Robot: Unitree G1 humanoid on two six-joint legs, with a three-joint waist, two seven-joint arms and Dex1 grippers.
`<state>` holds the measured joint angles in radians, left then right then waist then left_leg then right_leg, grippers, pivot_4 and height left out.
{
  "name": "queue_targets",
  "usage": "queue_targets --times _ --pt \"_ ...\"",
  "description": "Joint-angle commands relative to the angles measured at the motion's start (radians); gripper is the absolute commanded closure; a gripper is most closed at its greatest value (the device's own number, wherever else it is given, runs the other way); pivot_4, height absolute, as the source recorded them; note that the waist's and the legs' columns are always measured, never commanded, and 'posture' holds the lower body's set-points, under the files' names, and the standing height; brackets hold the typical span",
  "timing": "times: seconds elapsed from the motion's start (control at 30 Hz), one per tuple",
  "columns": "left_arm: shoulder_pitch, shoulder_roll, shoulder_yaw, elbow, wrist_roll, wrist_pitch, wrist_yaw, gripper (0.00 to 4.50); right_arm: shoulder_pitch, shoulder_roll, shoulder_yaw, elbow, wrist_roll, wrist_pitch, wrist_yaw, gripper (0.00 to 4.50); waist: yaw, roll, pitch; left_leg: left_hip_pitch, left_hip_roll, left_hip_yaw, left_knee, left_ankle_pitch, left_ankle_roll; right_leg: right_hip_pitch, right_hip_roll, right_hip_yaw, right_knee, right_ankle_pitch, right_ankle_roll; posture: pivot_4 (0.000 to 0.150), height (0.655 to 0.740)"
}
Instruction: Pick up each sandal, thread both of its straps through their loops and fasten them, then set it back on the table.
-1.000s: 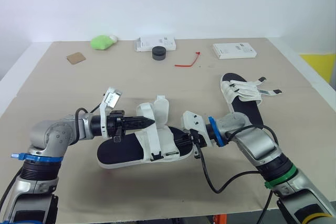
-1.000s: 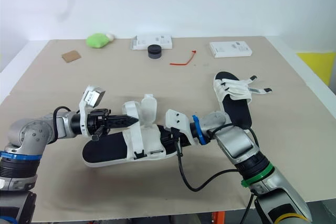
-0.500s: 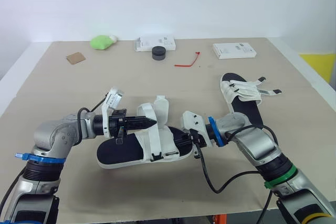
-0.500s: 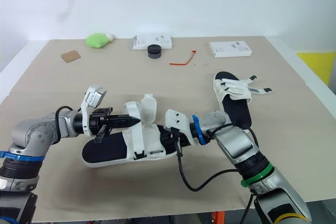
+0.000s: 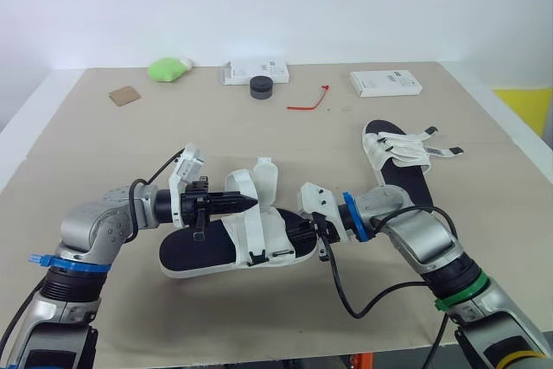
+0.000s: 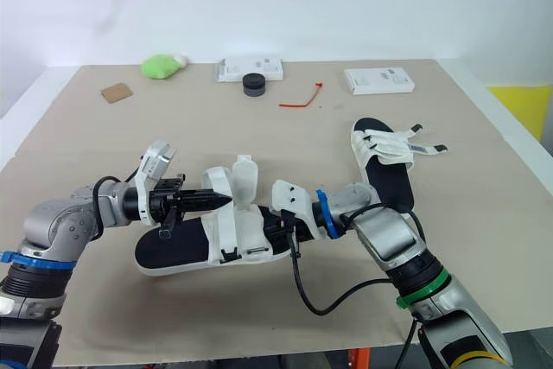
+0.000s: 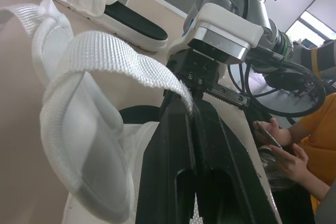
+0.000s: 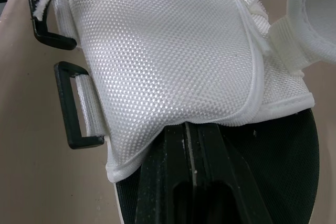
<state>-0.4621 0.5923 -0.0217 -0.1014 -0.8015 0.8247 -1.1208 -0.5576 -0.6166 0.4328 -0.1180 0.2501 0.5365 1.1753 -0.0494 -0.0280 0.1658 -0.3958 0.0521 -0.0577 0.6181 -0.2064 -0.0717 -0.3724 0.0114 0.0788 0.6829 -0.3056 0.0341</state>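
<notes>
A black-soled sandal (image 5: 203,252) with white uppers lies near the table's front, between my arms. My left gripper (image 5: 252,202) is shut on one of its white straps (image 7: 121,56), which arches up over the fingers (image 7: 181,145). The other strap flap (image 5: 266,181) stands upright behind it. From the right, my right gripper (image 5: 299,233) is shut on the sandal's edge, pinching under the white mesh upper (image 8: 173,51). Two black loops (image 8: 79,106) are held by white webbing at the upper's side. A second sandal (image 5: 399,162) lies farther right with its straps across the foot.
Along the table's far side lie a green object (image 5: 170,68), a white box (image 5: 255,71), a black round piece (image 5: 262,86), a red tie (image 5: 309,103), another white box (image 5: 386,83) and a brown card (image 5: 124,95). A person in an orange shirt (image 7: 310,145) holds a phone beyond the table.
My left wrist and forearm have crept slightly right and lower, still holding the strap. The right arm and both sandals have stayed put.
</notes>
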Motion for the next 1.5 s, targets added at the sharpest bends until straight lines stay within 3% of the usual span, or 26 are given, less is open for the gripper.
queue_targets --times 0.03,1.1,1.33,1.5 --pt "-0.02 -0.009 0.019 -0.019 -0.001 -0.015 0.007 4.42 0.029 -0.004 0.044 0.032 -0.051 0.029 -0.012 4.5 0.0 0.0 0.0 0.0 0.0 0.0 0.0 0.0 0.0 0.0 0.0 0.0 0.0 0.0 0.0 0.15 0.74" --pt "0.002 0.014 0.064 -0.063 -0.089 0.116 0.031 4.42 0.023 -0.001 0.051 0.04 -0.06 0.023 0.001 4.5 0.0 -0.001 0.002 0.0 0.0 0.0 0.0 0.0 0.0 0.0 0.0 0.0 0.0 0.0 0.0 0.15 0.74" --pt "-0.069 -0.029 0.124 -0.012 -0.172 0.203 0.118 4.42 0.024 0.001 0.051 0.039 -0.06 0.024 0.001 4.5 0.0 -0.003 0.003 0.0 0.0 0.0 0.0 0.0 0.0 0.0 0.0 0.0 0.0 0.0 0.0 0.15 0.74" --pt "-0.051 -0.002 0.113 -0.026 -0.172 0.218 0.101 4.42 0.023 0.005 0.051 0.043 -0.062 0.024 0.003 4.5 -0.003 -0.003 0.004 0.0 0.001 0.0 -0.001 0.0 0.0 0.0 0.001 0.0 0.0 0.0 0.0 0.15 0.74"
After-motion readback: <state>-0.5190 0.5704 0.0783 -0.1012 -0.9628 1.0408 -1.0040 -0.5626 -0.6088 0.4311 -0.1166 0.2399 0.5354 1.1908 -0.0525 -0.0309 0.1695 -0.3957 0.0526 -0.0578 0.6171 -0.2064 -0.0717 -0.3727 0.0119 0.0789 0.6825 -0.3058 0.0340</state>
